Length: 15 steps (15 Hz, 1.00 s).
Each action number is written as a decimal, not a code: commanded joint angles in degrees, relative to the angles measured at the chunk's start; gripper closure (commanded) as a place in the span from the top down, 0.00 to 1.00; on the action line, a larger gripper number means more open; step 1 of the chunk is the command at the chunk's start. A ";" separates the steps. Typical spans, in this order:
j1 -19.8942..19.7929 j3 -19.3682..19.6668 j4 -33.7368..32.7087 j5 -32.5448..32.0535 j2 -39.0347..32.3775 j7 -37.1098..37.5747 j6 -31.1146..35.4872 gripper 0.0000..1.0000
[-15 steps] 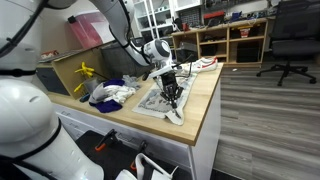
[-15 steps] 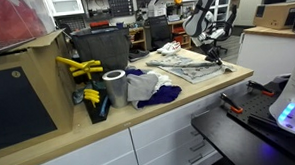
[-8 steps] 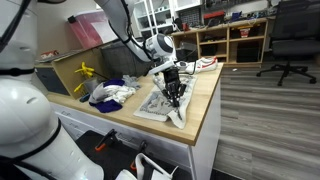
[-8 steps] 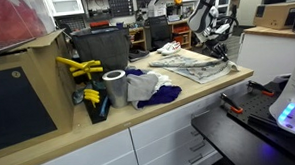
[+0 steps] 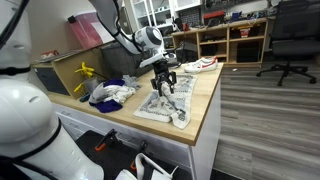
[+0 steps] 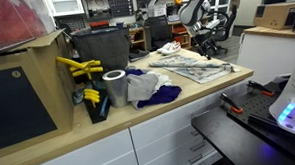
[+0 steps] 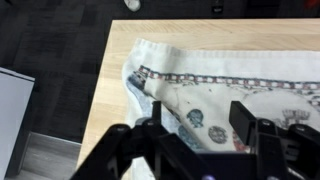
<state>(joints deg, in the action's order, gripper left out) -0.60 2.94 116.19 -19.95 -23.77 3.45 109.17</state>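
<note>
My gripper (image 5: 164,83) has just risen off the white, blue-patterned cloth towel (image 5: 158,106) and spread its jaws wide and empty, so I judge the towel released, lying partly folded on the wooden countertop (image 7: 115,60) directly beneath the fingers (image 7: 243,122).

Cloth (image 5: 158,104) was laid partly folded over on the bench (image 5: 205,95), close to the edge. Gripper (image 5: 166,84) was positioned above the cloth. A heap of rags (image 5: 110,93) was found beside the cloth, further along the bench. In an exterior view a tape roll (image 6: 115,87) was placed just beside that heap, with a bin (image 6: 98,47) behind it. Shelves (image 5: 232,38) and a chair (image 5: 285,40) were located beyond the bench.
</note>
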 commanded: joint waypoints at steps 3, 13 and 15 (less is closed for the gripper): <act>1.74 -2.97 0.38 5.56 0.70 0.20 3.58 0.65; 4.13 -3.60 7.62 9.11 -2.74 5.69 24.10 0.04; 4.62 -3.79 8.70 10.12 -3.45 6.59 27.44 0.00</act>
<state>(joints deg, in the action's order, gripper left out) 2.88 -1.11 122.63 -11.77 -27.37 8.28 132.10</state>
